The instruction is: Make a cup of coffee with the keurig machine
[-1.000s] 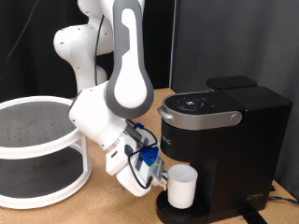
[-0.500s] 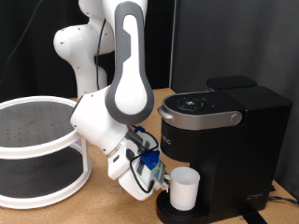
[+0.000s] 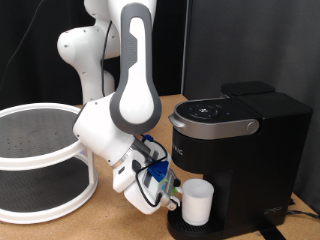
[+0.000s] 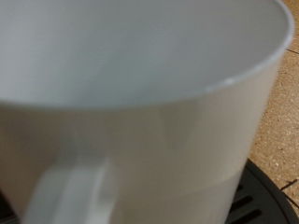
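On the keurig machine (image 3: 235, 150) base, the cup (image 3: 196, 201) stands upright; hand (image 3: 170, 195) grip unclear.

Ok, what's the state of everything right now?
cup: upright, standing on the keurig's round drip base under the brew head; nothing visible inside.
keurig: lid down.
gripper: low, at the cup's side on the exterior view's left.
white rack: both tiers bare.
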